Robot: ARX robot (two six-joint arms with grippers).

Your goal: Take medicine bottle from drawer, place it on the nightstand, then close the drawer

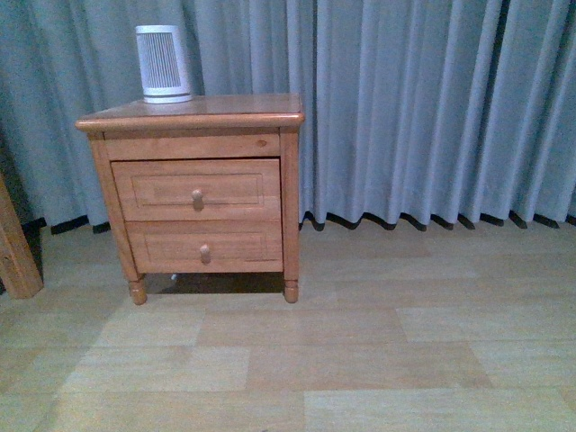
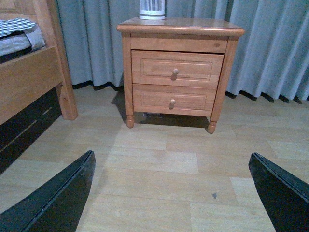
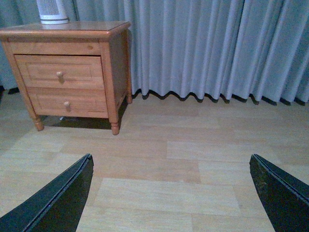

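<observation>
The orange-brown nightstand point(image 1: 193, 110) stands at the left against the curtain, some way off from both arms. Its drawer point(image 1: 236, 189), the taller upper one with a round knob point(image 1: 197, 194), is shut, and so is the shorter one below it. The medicine bottle is hidden. In the left wrist view my left gripper point(image 2: 171, 159) is open over bare floor, facing the nightstand point(image 2: 179, 26) and drawer point(image 2: 193, 69). My right gripper point(image 3: 170, 162) is open too, with only floor between its fingers; the nightstand point(image 3: 65, 30) lies far off to one side. Neither arm shows in the front view.
A tall white ribbed device point(image 1: 163, 63) stands on the nightstand's top. Grey curtains point(image 1: 432, 108) hang across the back. A wooden bed frame point(image 2: 29, 82) with bedding is beside the nightstand, and its leg point(image 1: 13, 247) shows at the far left. Pale wood flooring point(image 1: 342, 351) lies in front.
</observation>
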